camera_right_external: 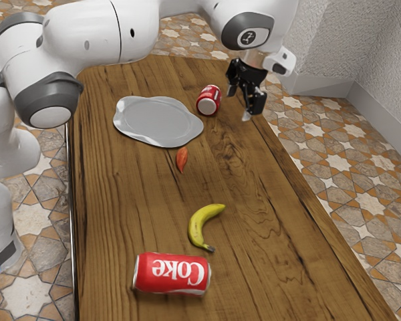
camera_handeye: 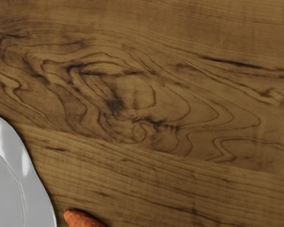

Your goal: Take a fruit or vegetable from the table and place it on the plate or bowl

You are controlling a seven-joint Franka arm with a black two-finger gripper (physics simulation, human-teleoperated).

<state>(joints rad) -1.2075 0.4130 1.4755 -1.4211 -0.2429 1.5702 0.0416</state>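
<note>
— Where is the claw [camera_right_external: 248, 101]?
— It hangs over the far end of the wooden table [camera_right_external: 274, 221], fingers set apart, gripping nothing.
— What lies closest to it?
— A small red can [camera_right_external: 208, 100] on its side, just beside the claw toward the exterior view's left. Past that can sits the grey plate [camera_right_external: 157, 120].
— And the produce?
— The carrot [camera_right_external: 182, 159] lies on the wood near the plate's rim, apart from the claw. In the wrist view, the carrot [camera_handeye: 80, 219] sits close by the plate [camera_handeye: 14, 175], with a narrow strip of table [camera_handeye: 156, 94] between them.
— The banana?
— The banana [camera_right_external: 204, 224] lies well apart from the claw, beyond the carrot. The big Coke can [camera_right_external: 172, 273], toppled, is farthest from it.
</note>
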